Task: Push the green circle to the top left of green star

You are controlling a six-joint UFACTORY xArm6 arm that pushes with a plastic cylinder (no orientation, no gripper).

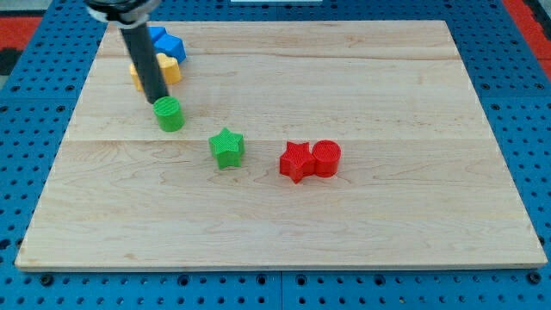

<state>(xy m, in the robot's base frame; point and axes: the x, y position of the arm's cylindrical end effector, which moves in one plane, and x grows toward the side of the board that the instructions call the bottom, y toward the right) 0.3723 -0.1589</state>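
Note:
The green circle point(170, 114) lies on the wooden board at the view's upper left. The green star point(227, 147) lies to its lower right, a short gap apart. My dark rod comes down from the view's top left, and my tip point(157, 101) sits at the green circle's upper left edge, touching or almost touching it.
A yellow block point(167, 69) and a blue block point(168, 43) lie behind the rod near the board's top left corner, partly hidden by it. A red star point(296, 160) and a red circle point(326, 158) touch each other right of the green star. The wooden board point(344, 232) rests on a blue pegboard.

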